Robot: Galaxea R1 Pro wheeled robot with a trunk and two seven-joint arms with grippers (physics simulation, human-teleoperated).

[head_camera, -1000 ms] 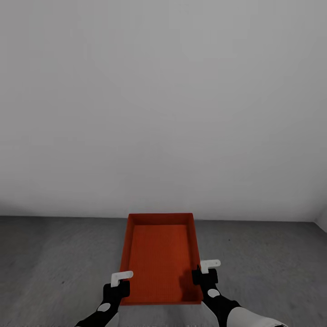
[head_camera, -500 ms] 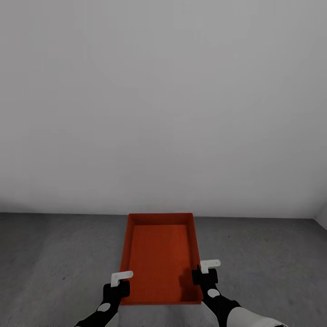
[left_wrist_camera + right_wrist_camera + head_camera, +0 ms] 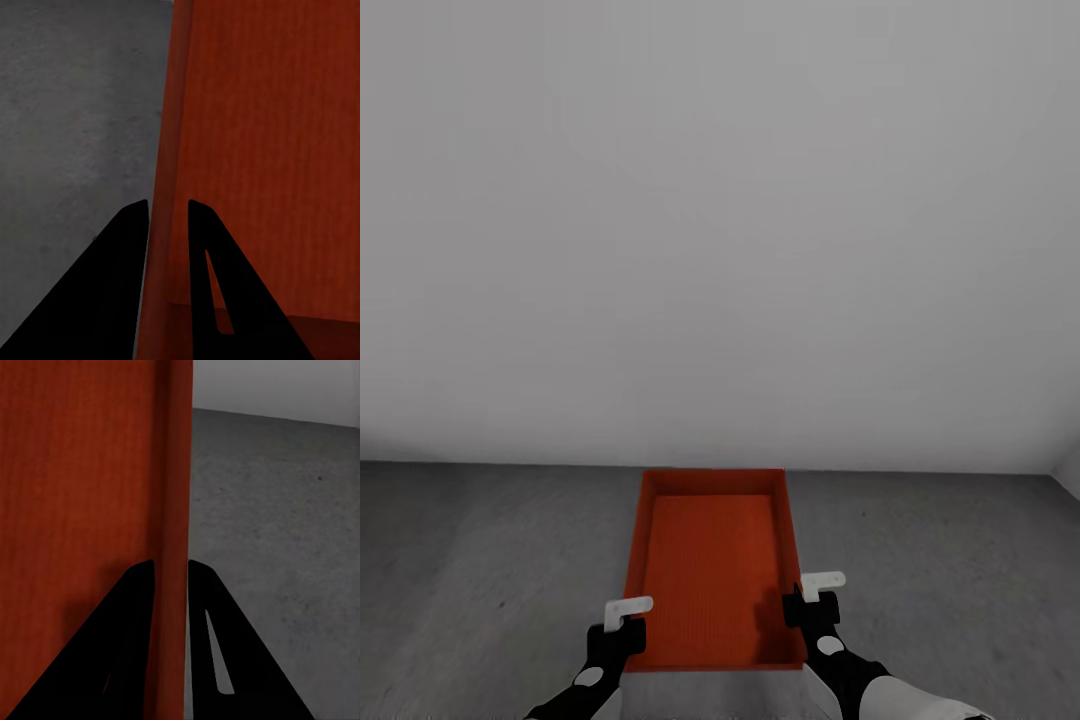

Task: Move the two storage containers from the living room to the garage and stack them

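One red-orange storage container (image 3: 712, 565) sits low in the middle of the head view, open top up, held over the dark grey concrete floor (image 3: 480, 560) with a plain white wall (image 3: 720, 220) filling the upper part of the frame. The left claw (image 3: 622, 622) is pinched onto the bin's left long wall near the front corner, and the right claw (image 3: 812, 598) is clamped the same way onto the right long wall. In both wrist views the thin wall runs right between the two dark fingers (image 3: 112, 300), one finger inside the bin, one outside.
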